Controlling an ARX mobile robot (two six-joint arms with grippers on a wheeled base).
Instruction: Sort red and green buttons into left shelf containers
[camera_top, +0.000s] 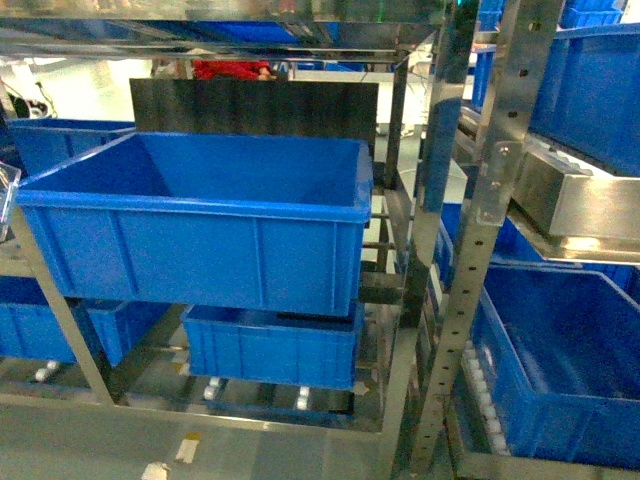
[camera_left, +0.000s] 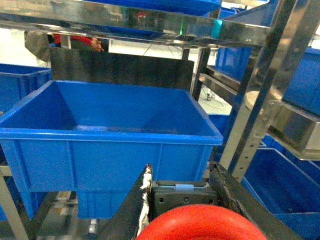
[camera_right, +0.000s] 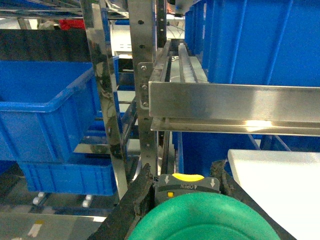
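Left gripper: the left gripper (camera_left: 200, 220) sits at the bottom of the left wrist view, its two dark fingers (camera_left: 132, 210) closed around the red button (camera_left: 202, 225), whose red mushroom cap sits in front of them.
Red button position: held in front of the large blue container (camera_left: 107, 135), below the level of its front rim and outside it.
Right gripper: the right gripper (camera_right: 195, 215) sits at the bottom of the right wrist view, its fingers (camera_right: 135, 200) clamped on the green button (camera_right: 202, 220); a grey body with a yellow tab and the word OPEN printed upside down shows just behind the round green cap.
Green button position: held in front of a perforated steel upright (camera_right: 142, 75) of the rack, well to the right of the blue bin seen at that view's left edge.
Left shelf: the silvery left shelf (camera_top: 440, 150) has perforated uprights and shiny rails; white rollers show near the floor.
Containers: the large container (camera_top: 200, 215) rests on the middle level; from the head view its inside looks bare. A smaller blue bin (camera_top: 270, 345) sits below it.
Backdrop: a dark panel (camera_top: 255, 108) stands behind the large bin.
Right side: more blue bins (camera_top: 560, 360) fill the neighbouring rack.
Head view: neither gripper appears in it.
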